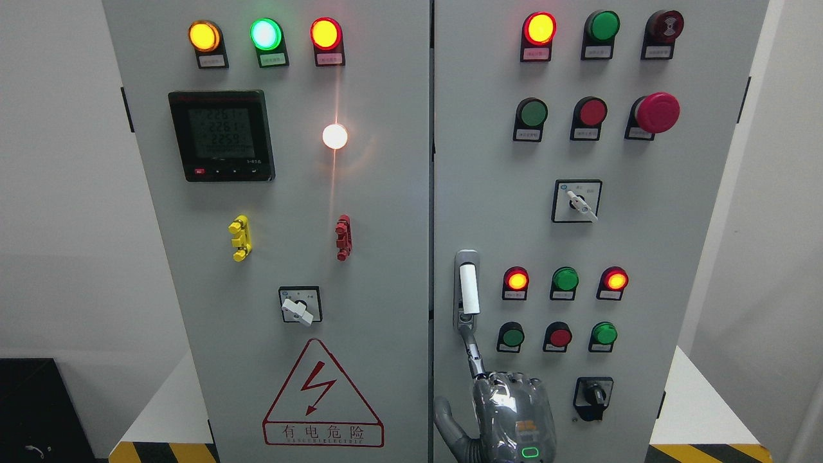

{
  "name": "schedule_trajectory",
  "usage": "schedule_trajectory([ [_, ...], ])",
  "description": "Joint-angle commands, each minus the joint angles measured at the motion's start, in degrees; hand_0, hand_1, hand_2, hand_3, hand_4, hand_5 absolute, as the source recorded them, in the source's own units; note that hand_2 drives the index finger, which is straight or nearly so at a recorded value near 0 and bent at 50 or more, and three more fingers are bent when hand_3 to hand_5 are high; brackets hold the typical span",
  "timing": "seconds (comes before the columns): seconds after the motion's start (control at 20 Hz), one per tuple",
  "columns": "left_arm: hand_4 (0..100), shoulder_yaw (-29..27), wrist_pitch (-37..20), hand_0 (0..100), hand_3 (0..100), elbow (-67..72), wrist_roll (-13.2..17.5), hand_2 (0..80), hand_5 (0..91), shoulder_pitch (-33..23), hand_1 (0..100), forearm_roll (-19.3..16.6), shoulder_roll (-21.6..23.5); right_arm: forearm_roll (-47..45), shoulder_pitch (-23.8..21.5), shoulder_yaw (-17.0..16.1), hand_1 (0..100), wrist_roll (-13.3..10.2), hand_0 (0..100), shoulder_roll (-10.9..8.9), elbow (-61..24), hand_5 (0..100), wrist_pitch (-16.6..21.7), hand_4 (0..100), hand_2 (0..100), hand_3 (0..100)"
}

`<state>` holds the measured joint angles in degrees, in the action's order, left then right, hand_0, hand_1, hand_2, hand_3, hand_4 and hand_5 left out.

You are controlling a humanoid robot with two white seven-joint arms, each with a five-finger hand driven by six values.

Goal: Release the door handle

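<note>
From the head view, you see your right hand (508, 411) at the bottom edge. Its index finger (474, 350) reaches up to the base of the door handle (468, 289) on the right cabinet door (675, 257); you can't tell its grip.

The handle (467, 289) sits at the left edge of the right door (675, 257), just right of the seam with the left door (386, 257), with a hand (511, 415) below it, one finger (473, 350) reaching up to the handle's lower end, lamps (564, 280) to its right
</note>
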<state>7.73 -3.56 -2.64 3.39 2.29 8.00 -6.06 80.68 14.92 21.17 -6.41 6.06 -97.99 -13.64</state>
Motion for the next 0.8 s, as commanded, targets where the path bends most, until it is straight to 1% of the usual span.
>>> schedule_trajectory([
  [0.0, 0, 0.0, 0.0, 12, 0, 0.0, 0.0, 0.0, 0.0, 0.0, 56, 0.0, 0.0, 0.0, 0.2, 0.0, 35, 0.0, 48, 0.01, -1.1, 100, 0.0, 100, 5, 100],
  [0.75, 0, 0.0, 0.0, 12, 0, 0.0, 0.0, 0.0, 0.0, 0.0, 56, 0.0, 0.0, 0.0, 0.1, 0.0, 35, -0.3, 47, 0.01, -3.1, 100, 0.0, 100, 5, 100],
])
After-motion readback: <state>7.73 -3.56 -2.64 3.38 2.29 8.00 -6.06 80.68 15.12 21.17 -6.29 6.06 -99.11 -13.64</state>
